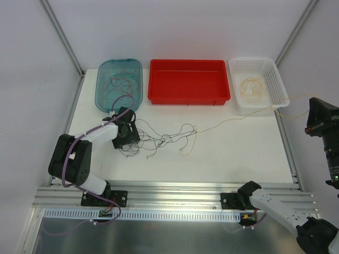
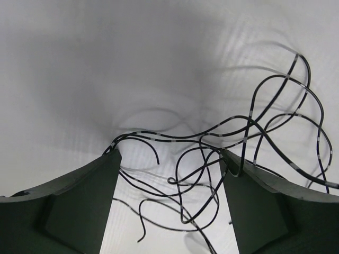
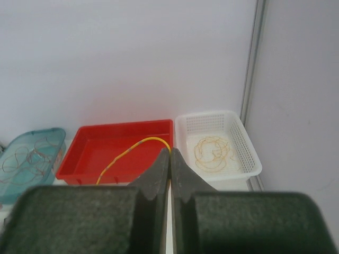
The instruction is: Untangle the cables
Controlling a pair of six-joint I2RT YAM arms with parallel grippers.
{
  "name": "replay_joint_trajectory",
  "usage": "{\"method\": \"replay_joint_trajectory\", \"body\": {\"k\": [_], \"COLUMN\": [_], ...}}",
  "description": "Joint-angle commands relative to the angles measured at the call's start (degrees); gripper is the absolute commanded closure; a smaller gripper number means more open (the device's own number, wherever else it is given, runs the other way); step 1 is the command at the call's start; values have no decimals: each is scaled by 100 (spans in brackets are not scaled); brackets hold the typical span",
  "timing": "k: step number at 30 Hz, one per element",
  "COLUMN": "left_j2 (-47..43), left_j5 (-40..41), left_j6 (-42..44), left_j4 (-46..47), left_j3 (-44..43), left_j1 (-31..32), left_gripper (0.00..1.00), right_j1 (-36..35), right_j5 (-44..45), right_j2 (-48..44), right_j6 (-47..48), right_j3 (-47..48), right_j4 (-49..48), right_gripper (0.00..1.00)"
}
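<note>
On the white desk, your left pincer stands spread over the tangle of thin dark brown wires; your right pincer, pressed together, pinches one thin yellow wire.

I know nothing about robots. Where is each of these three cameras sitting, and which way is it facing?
Top view: fixed above and behind the arms, looking down on the table, teal bin, red tray, white basket and cables; left arm and right arm show.
Left wrist: on the left hand, low over the table, facing dark cables between its open fingers.
Right wrist: on the raised right hand, facing the back wall; its shut fingers pinch a yellow cable.
Shared: top and right wrist views both show bin, tray and basket.
</note>
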State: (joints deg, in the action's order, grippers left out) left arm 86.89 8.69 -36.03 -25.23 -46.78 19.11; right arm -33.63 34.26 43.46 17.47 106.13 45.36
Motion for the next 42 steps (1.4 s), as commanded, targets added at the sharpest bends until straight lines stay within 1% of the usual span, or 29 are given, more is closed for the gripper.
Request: {"method": "replay_joint_trajectory", "body": {"k": [1,3,6,7,9,10,11,12,14,15,16,17,18,19,21,22,24,25,26,27,29,32,33,34,37,38,39,40,42], "left_j2": [-163,-269,-488,-620,-769,-866,-1102,-1226,-1700,-1867,-2182,-2316,-2439,-2623,-2730,-2756,-2748,-2739,-2748,-2748,-2730,-2634,-2590,-2529,-2362,-2326,-2282,-2238,-2290], "left_j5": [449,511,459,450,467,467,467,389,213,160,55,11,-51,-112,-244,-367,-499,-578,-727,-789,-764,-720,-719,-711,-746,-798,-859,-1034,-1254], "left_j6": [88,35,0,34,61,61,61,18,0,34,61,105,218,280,438,465,457,422,369,273,220,114,105,114,149,184,280,324,438], "left_j4": [-315,-315,-324,-324,-403,-429,-456,-491,-535,-544,-570,-588,-588,-614,-641,-658,-702,-711,-711,-702,-693,-685,-659,-658,-641,-632,-614,-597,-527], "left_j3": [257,328,337,319,345,380,415,477,539,608,627,635,662,653,627,618,627,662,697,784,802,785,776,767,802,802,785,759,793], "left_j1": [-407,-566,-628,-637,-681,-742,-812,-1013,-1286,-1592,-1795,-1945,-2173,-2584,-2973,-3305,-3685,-4070,-4256,-4415,-4740,-4969,-4987,-5005,-5040,-5032,-5040,-5040,-4997], "left_gripper": [24,27,38,53,65,74,86,91,97,99,100,100,100,100,100,100,100,100,100,100,100,100,100,100,100,100,100,100,100], "right_j1": [-47,-65,-109,-109,-109,-92,-65,-4,355,705,891,1084,1513,1752,2279,2290,2395,2483,2562,2685,2765,2897,2975,3011,3064,3064,3064,3064,3055], "right_j5": [239,116,116,151,318,379,501,537,442,345,231,-13,-129,-470,-753,-667,-579,-491,-456,-412,-289,-113,-86,-25,142,64,-102,-852,-1761], "right_j2": [-144,-259,-189,-146,-154,-145,-119,-93,-57,-92,-118,-154,-128,-93,92,171,355,391,408,504,663,979,1050,1207,1523,1594,1647,1674,1753], "right_j6": [73,19,-244,-323,-578,-666,-814,-1120,-1403,-1561,-1580,-1580,-1572,-1528,-1466,-1492,-1562,-1563,-1537,-1493,-1414,-1247,-1212,-1159,-948,-922,-930,-974,-1166], "right_j3": [-144,-468,-759,-1091,-1654,-2231,-2463,-2657,-3200,-3360,-3466,-3545,-3520,-3450,-3134,-2994,-2521,-2370,-2229,-1828,-1325,-402,-182,325,1031,1398,1515,1568,1421], "right_j4": [-449,-520,-143,110,262,428,569,727,1053,1080,1062,1045,1045,1062,1123,1150,1220,1194,1124,1054,1053,940,843,790,562,492,395,359,438], "right_gripper": [99,99,99,99,99,99,99,99,99,99,99,99,99,99,99,99,99,99,99,99,99,99,99,99,99,99,99,99,99]}}
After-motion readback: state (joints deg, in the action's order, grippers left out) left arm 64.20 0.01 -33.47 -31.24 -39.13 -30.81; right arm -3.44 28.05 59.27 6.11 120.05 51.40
